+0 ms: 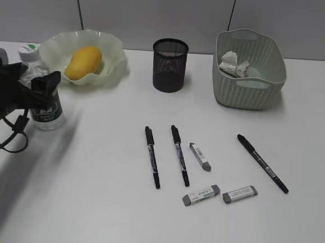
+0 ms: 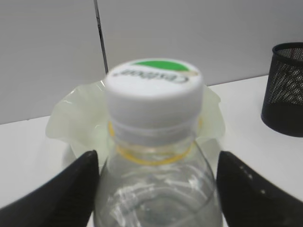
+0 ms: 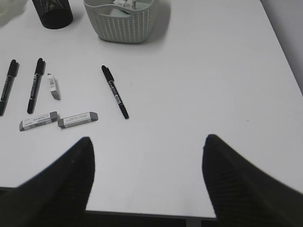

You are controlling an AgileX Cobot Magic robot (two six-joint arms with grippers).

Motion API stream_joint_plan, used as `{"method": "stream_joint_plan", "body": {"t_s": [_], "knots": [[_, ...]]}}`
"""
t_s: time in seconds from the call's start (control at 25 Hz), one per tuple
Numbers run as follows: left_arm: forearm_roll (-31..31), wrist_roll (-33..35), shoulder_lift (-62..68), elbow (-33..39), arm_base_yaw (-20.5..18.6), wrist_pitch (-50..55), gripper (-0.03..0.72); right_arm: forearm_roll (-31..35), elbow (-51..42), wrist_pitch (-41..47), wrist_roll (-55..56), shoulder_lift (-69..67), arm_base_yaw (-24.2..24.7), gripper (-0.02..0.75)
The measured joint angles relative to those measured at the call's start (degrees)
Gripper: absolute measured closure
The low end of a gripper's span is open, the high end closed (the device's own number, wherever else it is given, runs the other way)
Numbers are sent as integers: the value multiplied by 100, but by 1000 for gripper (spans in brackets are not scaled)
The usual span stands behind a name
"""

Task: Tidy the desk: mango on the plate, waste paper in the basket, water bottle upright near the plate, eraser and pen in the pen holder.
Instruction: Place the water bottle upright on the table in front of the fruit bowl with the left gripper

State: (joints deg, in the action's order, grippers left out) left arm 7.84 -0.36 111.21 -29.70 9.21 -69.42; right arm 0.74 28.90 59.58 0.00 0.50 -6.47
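Mango (image 1: 83, 62) on plate (image 1: 114, 49); bottle (image 1: 40, 87) upright, seemingly ungripped.

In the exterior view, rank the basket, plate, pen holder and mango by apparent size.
1. plate and basket: look about alike, so unranked
2. pen holder
3. mango

- You have three black pens (image 1: 152, 156) lying on the desk (image 1: 88, 206)
- You have three grey erasers (image 1: 200, 195)
- One mango (image 1: 83, 62), on one plate (image 1: 115, 59)
- One water bottle (image 1: 43, 103)
- One pen holder (image 1: 169, 64)
- One basket (image 1: 255, 89), with waste paper (image 1: 233, 64) inside; how many wads you cannot tell
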Motion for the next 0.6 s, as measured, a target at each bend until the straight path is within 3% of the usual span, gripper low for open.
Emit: {"method": "stream_joint_plan", "body": {"t_s": [0.28,0.6], "knots": [[34,0,-827,493,0,6,101,0,0,0,0,0,0,176],[297,0,-2186,542,0,12,99,0,0,0,0,0,0,176]]}}
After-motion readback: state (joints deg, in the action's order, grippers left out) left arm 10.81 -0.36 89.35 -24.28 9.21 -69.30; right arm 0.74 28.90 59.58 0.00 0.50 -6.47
